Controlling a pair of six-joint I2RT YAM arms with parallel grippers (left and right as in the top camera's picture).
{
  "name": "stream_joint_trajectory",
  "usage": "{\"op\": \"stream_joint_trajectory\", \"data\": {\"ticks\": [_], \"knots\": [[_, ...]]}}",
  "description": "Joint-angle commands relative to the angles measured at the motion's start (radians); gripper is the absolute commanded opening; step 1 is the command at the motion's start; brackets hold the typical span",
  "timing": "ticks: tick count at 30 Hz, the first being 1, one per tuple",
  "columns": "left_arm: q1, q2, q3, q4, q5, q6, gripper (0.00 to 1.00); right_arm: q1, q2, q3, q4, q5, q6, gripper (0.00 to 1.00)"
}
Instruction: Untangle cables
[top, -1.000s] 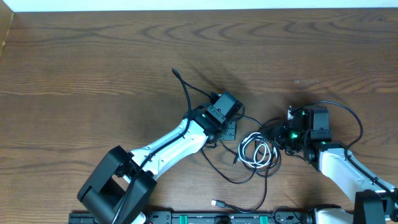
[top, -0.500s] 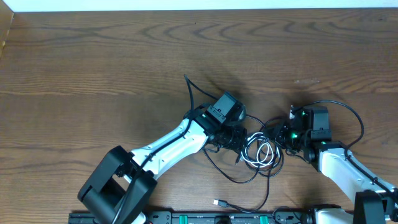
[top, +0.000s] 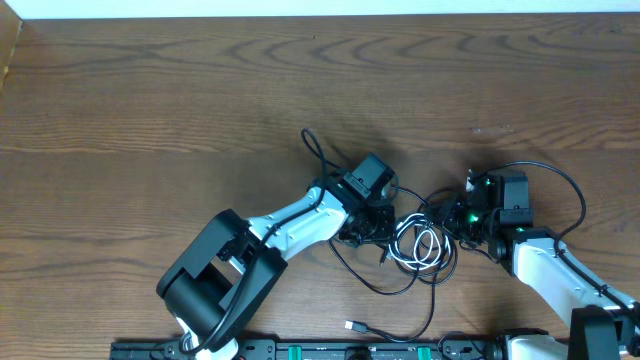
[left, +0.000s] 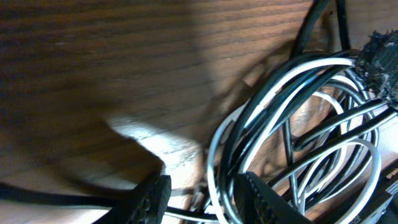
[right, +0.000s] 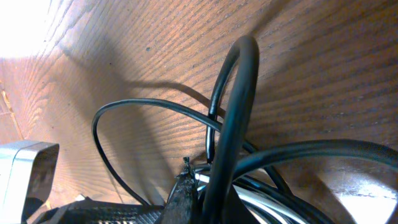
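Note:
The cables (top: 418, 246) lie as a tangle of white and black loops on the wood between my two grippers. The left arm's own black wire loops behind its wrist. One black strand trails down to a plug (top: 352, 327). My left gripper (top: 383, 226) sits at the tangle's left edge. In the left wrist view it (left: 202, 191) is open, with white and black strands (left: 273, 106) running between its fingers. My right gripper (top: 452, 218) is at the tangle's right edge, and the right wrist view shows it (right: 211, 200) shut on a black cable (right: 233, 106) that arches up from the jaws.
The right arm's own thick black wire (top: 565, 190) loops out beside its wrist. A black rail with green lights (top: 330, 352) runs along the table's near edge. Bare wooden tabletop (top: 150, 100) stretches to the left and far side.
My left gripper has moved right to the tangle and its jaws have opened. The left arm's own wire loop behind it shifted right. The right gripper has stayed in place.

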Motion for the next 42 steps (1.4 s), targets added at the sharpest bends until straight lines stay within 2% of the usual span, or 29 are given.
{"op": "stream_joint_trajectory", "data": {"ticks": [1, 4, 5, 9, 10, 11, 16, 23, 26, 29, 33, 37, 42], "knots": [[-0.027, 0.034, -0.008, 0.02, 0.036, -0.029, 0.41, -0.004, -0.008, 0.002, -0.003, 0.042, -0.025, 0.01], [-0.049, 0.034, -0.008, 0.052, 0.067, -0.029, 0.39, -0.004, -0.008, 0.002, -0.005, 0.043, -0.025, 0.01], [-0.056, 0.034, -0.008, 0.05, 0.047, -0.036, 0.32, -0.004, -0.008, 0.002, -0.005, 0.043, -0.025, 0.01], [-0.079, 0.034, -0.008, -0.019, -0.102, -0.143, 0.2, -0.004, -0.008, 0.002, -0.005, 0.043, -0.025, 0.01], [-0.08, 0.034, -0.008, -0.034, -0.12, -0.162, 0.11, -0.004, -0.008, 0.002, -0.005, 0.043, -0.025, 0.01], [-0.08, 0.034, -0.008, -0.049, -0.136, -0.183, 0.08, -0.004, -0.008, 0.002, -0.006, 0.043, -0.025, 0.01], [-0.051, 0.03, -0.006, -0.09, -0.171, -0.211, 0.07, -0.004, -0.008, 0.002, -0.006, 0.042, -0.025, 0.01], [0.111, -0.034, 0.002, -0.155, -0.283, -0.158, 0.07, -0.004, -0.008, 0.002, -0.002, 0.042, -0.093, 0.01], [0.175, -0.059, 0.002, -0.125, -0.25, -0.03, 0.07, -0.004, -0.008, 0.002, 0.005, 0.037, -0.114, 0.01], [0.208, -0.072, 0.002, -0.101, -0.154, 0.214, 0.07, -0.004, -0.008, 0.002, 0.047, -0.061, -0.258, 0.05], [0.213, -0.072, 0.002, -0.106, -0.093, 0.463, 0.07, -0.005, -0.008, 0.002, 0.159, -0.225, -0.391, 0.22], [0.216, -0.077, 0.003, -0.098, -0.093, 0.636, 0.07, -0.005, -0.008, 0.002, 0.332, -0.361, -0.395, 0.39], [0.216, -0.113, 0.003, -0.095, -0.094, 0.822, 0.07, -0.004, -0.008, 0.002, 0.496, -0.491, -0.394, 0.42]]}}
